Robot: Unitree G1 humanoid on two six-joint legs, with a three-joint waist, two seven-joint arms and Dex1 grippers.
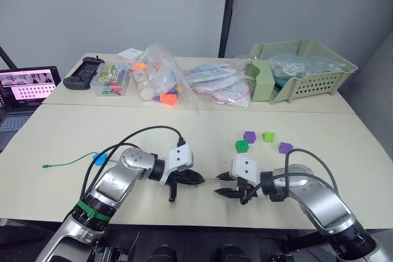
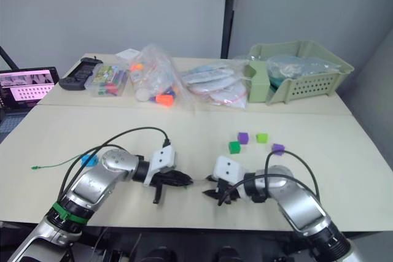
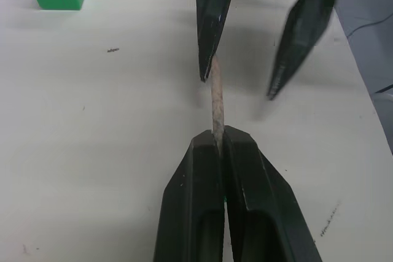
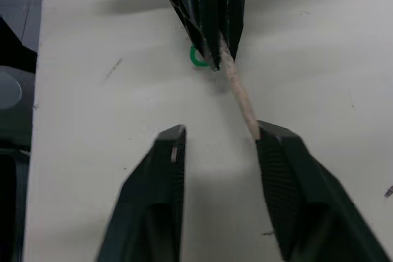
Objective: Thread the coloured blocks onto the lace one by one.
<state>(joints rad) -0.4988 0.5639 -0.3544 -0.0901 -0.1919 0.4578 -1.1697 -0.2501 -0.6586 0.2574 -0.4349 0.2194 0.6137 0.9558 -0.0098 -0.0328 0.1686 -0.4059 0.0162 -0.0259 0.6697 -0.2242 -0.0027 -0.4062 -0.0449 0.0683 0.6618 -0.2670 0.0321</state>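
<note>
grippers meet tip to tip at the near table edge

left gripper [image 1: 195,178] lies low over the table [image 1: 73,133] close to its near edge, fingers pressed together on the pale stiff tip [image 3: 217,99] of the lace [image 1: 67,162]. right gripper [image 1: 225,184] faces it from the other side, jaws spread; the tip's far end touches one of its fingers [image 4: 288,164] while the other finger stands apart. little room lies between the two grippers and the near edge, but bare tabletop opens on both sides and behind them.

the lace is a thin green cord, trailing from the left gripper off to the robot's left, past a bright blue block [image 1: 99,157] lying beside the left arm, and ending near the table's left edge.

just beyond the right gripper sit four more cubes, well apart from the edges: a dark green block [image 1: 242,146] with a hole through it, a purple block [image 1: 249,136], a lime green block [image 1: 268,137] and a second purple block [image 1: 285,147].

across the far edge stand clear bags of plastic pieces [image 1: 161,81] and a pale green basket [image 1: 319,78].
</note>
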